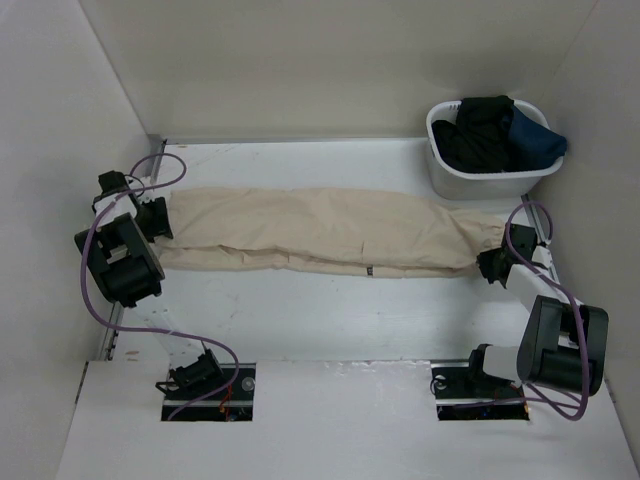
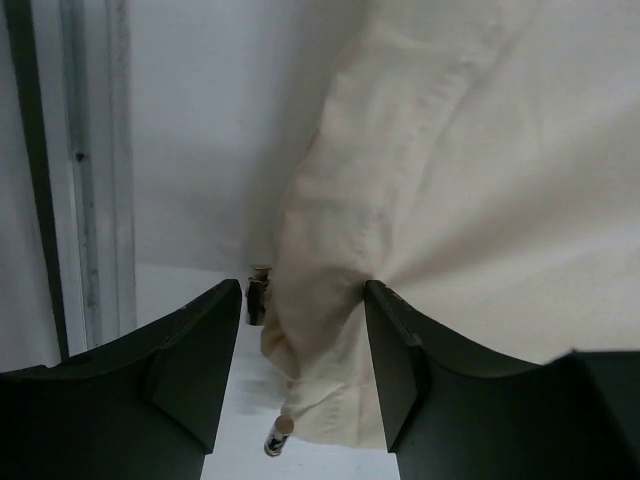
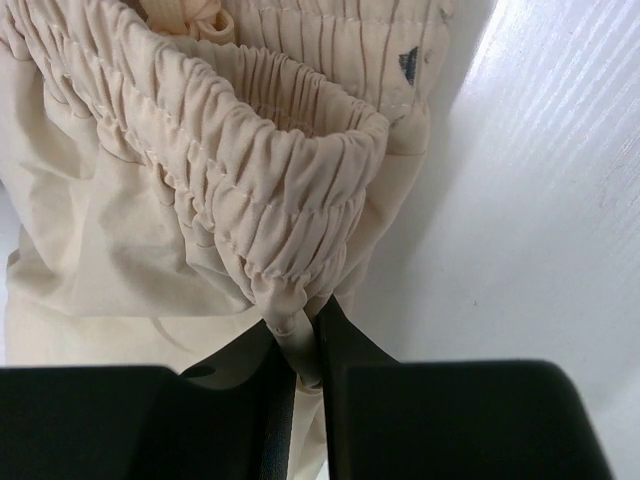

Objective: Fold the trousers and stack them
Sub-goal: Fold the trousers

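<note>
The right pincer is clamping the trousers by the waistband; they are stretching away toward the left pincer, which is gaping round the cuffs.

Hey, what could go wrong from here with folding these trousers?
The right gripper pinches only a thin edge of the waistband, so the trousers may slip out when lifted. The left gripper is open around the leg end; lifting before closing would likely leave that end behind.
</note>
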Available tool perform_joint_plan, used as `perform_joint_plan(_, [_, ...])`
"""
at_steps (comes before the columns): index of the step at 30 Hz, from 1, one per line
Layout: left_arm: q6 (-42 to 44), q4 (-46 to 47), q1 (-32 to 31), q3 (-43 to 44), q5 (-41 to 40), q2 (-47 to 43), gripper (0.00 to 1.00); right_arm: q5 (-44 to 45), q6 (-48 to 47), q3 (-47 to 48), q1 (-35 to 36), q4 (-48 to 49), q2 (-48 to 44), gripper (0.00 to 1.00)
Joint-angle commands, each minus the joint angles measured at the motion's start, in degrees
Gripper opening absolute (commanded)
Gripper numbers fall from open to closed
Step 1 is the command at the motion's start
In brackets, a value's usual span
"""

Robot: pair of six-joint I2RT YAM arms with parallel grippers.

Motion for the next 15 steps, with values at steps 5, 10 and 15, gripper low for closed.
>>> perform_joint_plan(5, [-0.95, -1.57, 1.24, -0.61, 2.00, -0.71, 0.41, 2.22, -0.55, 1.89, 0.48, -1.05, 0.34, 0.19])
perform_joint_plan(10, [-1.48, -3.33, 1.50, -0.79, 5.00, -2.02, 0.07, 1.96, -0.73, 1.71, 0.04, -0.70, 1.74, 0.32])
perform_joint_plan(15, [-0.43, -3.33, 2.03, -0.26, 4.03, -4.22, 0.00, 1.96, -0.99, 1.98, 0.30, 0.01, 3.24, 0.32])
